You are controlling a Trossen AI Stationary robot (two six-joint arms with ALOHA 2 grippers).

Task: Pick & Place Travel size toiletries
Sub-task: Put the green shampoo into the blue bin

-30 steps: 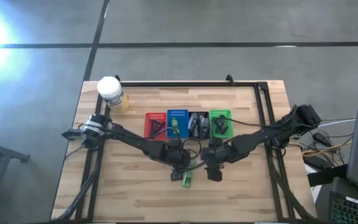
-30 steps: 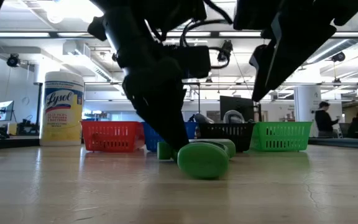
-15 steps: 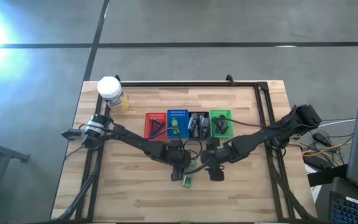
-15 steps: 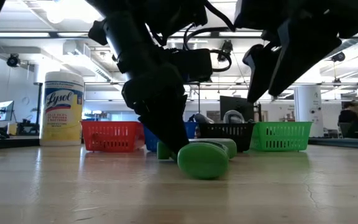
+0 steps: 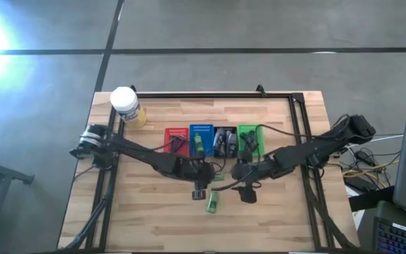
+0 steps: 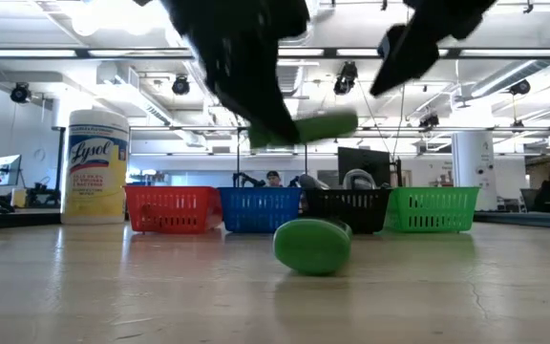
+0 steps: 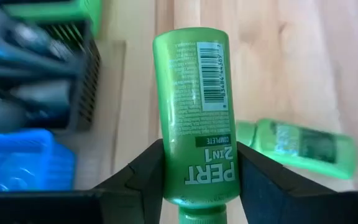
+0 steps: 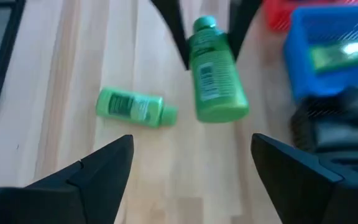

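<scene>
Left gripper clamped on a green Pert bottle, raised above the table near the baskets.
Risk: grip sits near the cap end; bottle may pivot or slip. Right gripper spread wide, empty; second green bottle lies on the table.

Two dark, slender, cable-trailing jointed arms

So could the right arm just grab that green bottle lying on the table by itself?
Probably yes. The right gripper is open and empty, and the loose green bottle lies alone on bare wood in front of it. The left gripper holds the other green bottle in the air nearby, so it might crowd the approach.
</scene>
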